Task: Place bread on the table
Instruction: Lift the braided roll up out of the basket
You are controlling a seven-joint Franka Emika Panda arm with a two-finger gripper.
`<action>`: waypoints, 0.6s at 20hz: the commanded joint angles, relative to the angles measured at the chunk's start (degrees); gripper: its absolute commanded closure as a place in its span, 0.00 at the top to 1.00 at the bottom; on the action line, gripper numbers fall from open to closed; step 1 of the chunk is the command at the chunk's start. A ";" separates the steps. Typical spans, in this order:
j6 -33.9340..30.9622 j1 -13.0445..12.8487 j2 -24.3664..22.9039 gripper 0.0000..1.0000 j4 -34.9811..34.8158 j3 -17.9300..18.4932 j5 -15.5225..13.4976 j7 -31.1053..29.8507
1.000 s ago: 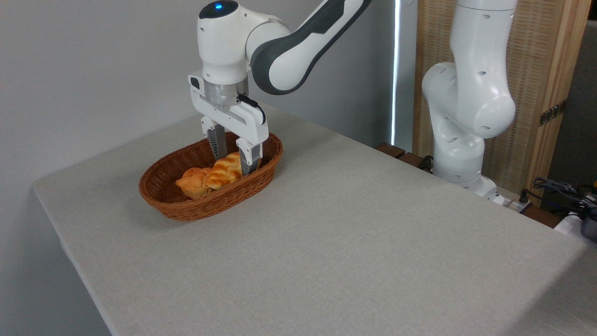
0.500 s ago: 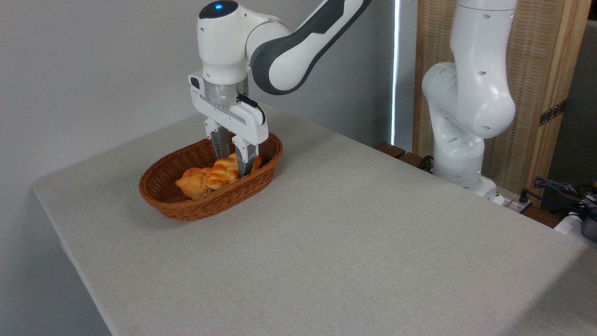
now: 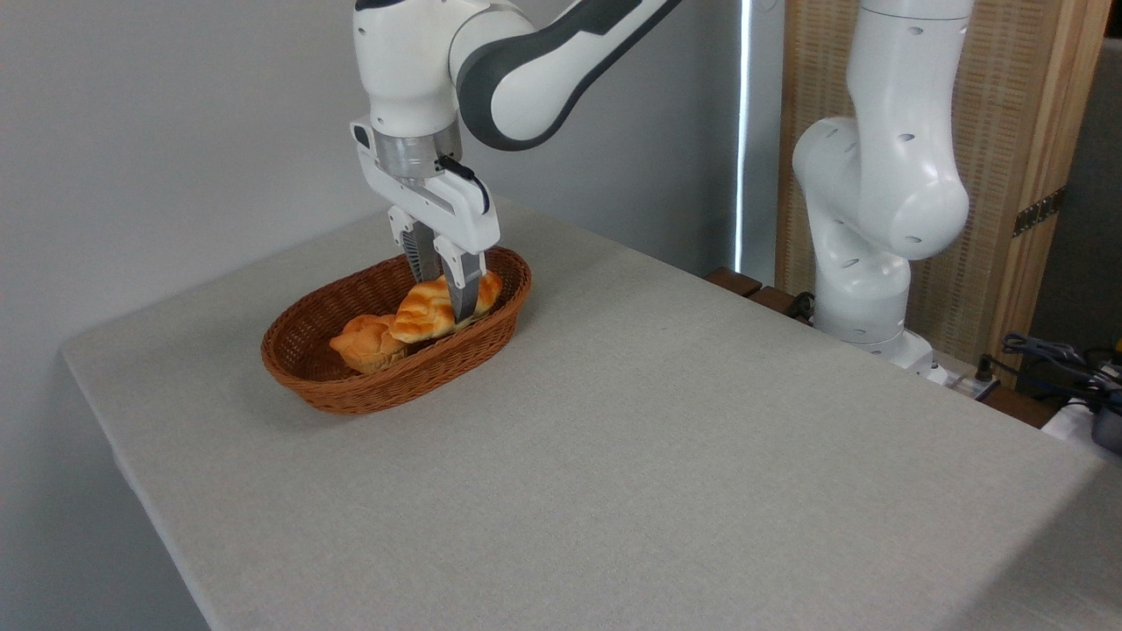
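Observation:
The bread (image 3: 422, 315), a long golden-orange braided loaf, hangs tilted just above the floor of the brown wicker basket (image 3: 368, 393). My gripper (image 3: 447, 298) is shut on the loaf near its middle, reaching down from above. The front finger hides part of the loaf, and its right tip (image 3: 491, 284) shows beyond the finger. The grey-beige table (image 3: 666, 456) spreads out to the right of the basket and in front of it.
A small round bun (image 3: 366, 343) lies in the basket just left of the loaf. The arm's white base (image 3: 863, 289) stands at the table's far right edge. Cables (image 3: 1052, 355) lie off the table at the right. A wall runs behind the table.
The fingers closed on the loaf, and the gripper has risen a little with it. The loaf has lifted off the bun and now hangs tilted in the grip.

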 commanded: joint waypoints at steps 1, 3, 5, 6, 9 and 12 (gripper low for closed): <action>-1.21 -0.02 -0.31 0.55 0.68 0.60 0.56 0.92; -1.30 -0.11 -0.31 0.55 1.64 1.56 0.56 0.83; -3.31 -0.11 -0.31 0.55 3.40 1.83 0.56 0.92; -4.02 -0.11 -0.31 0.55 4.37 2.70 0.56 1.01; -4.55 -0.11 -0.31 0.55 5.86 4.20 -0.05 1.01; -7.26 -0.11 -0.31 0.56 7.97 4.99 0.47 1.01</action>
